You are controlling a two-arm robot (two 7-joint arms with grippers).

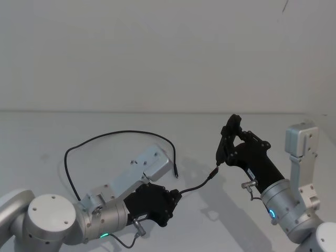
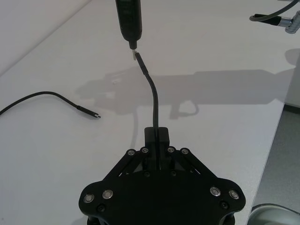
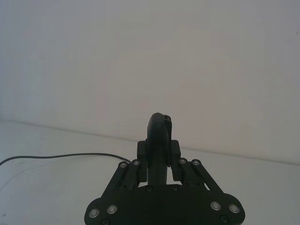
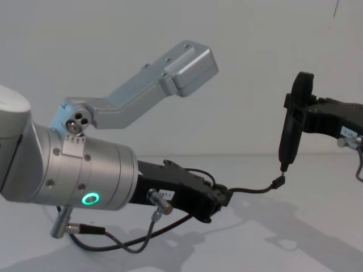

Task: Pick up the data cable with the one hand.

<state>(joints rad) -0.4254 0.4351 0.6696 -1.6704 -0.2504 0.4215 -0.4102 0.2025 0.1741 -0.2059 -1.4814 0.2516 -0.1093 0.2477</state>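
Chest view: left flat black two-fingered gripper (image 4: 222, 199) clamps thin black data cable (image 4: 252, 190) near its plug, off white table (image 4: 317, 187); right gripper (image 4: 286, 161) holds a dark upright object, tip just above plug.

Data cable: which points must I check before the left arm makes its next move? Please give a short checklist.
1. Left gripper jaws shut on the thin black data cable: ok.
2. Held plug end raised off the white table: ok.
3. Far plug end lifted too: not ok, it lies on the table.
4. Right gripper jaws shut on the slim black device: ok.
5. Held plug clear of that device's tip: cannot tell, they are very close.
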